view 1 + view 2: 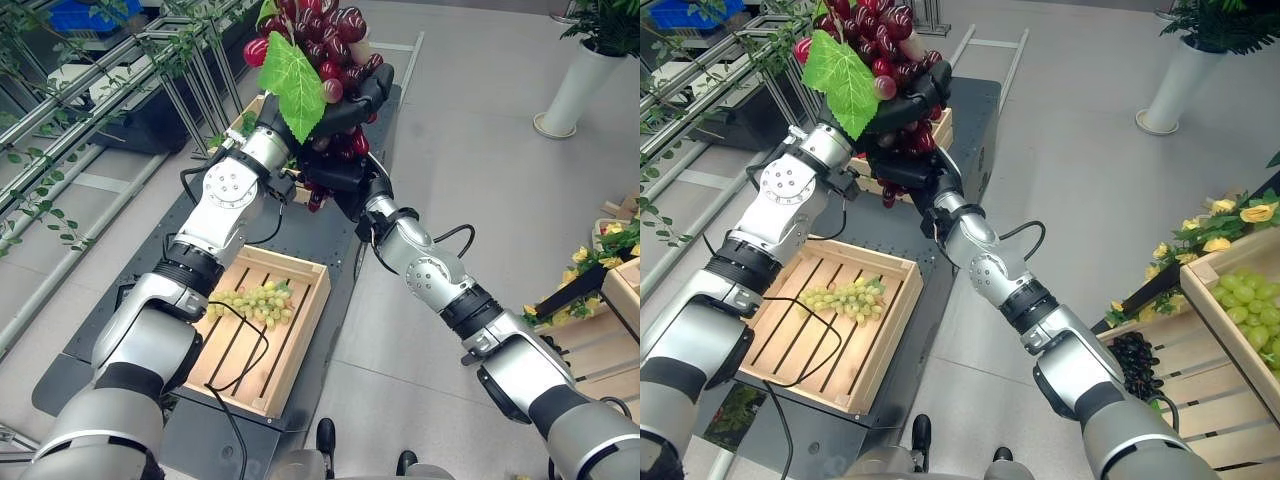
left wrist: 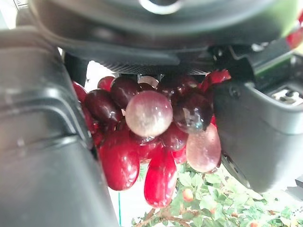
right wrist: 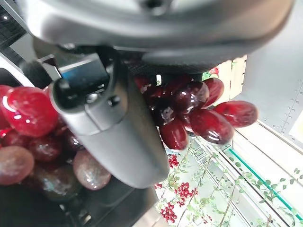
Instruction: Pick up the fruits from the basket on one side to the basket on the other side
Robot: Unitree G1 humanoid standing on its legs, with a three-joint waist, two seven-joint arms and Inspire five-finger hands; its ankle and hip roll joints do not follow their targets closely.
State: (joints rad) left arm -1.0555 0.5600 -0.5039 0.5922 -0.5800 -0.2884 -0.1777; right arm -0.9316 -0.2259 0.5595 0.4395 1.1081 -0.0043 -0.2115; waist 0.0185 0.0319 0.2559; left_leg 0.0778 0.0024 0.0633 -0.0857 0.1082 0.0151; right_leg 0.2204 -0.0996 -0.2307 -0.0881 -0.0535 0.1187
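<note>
Left eye view: below and nearer than the two raised hands, a wooden crate [image 1: 300, 330] sits on a dark platform [image 1: 330, 240] and holds a bunch of green grapes [image 1: 255, 300]; a second crate [image 1: 250, 115] lies partly hidden behind the left arm. A metal rack with trailing vines [image 1: 90, 100] runs off to the left of the left hand, and a white planter [image 1: 575, 90] stands well apart to the right of the right hand. The bunch of red grapes [image 1: 335, 45] with a green leaf [image 1: 295, 85] is lifted between both hands; the left hand [image 1: 340, 110] has its fingers curled across the bunch from the left, and the right hand [image 1: 340, 180] cups the underside. Right eye view: to the right of the right arm, a slatted crate with dark grapes [image 1: 1140, 360] and another crate of green grapes [image 1: 1245, 300] stand beside yellow flowers [image 1: 1230, 225]. The red bunch sits just above the right hand, touching it. Left wrist view: red grapes press between the dark thumb and the fingers [image 2: 255, 137], the hand closed round them. Right wrist view: the thumb [image 3: 109, 127] lies across the grapes, with berries on both sides of it; the hand is wrapped on the bunch.
</note>
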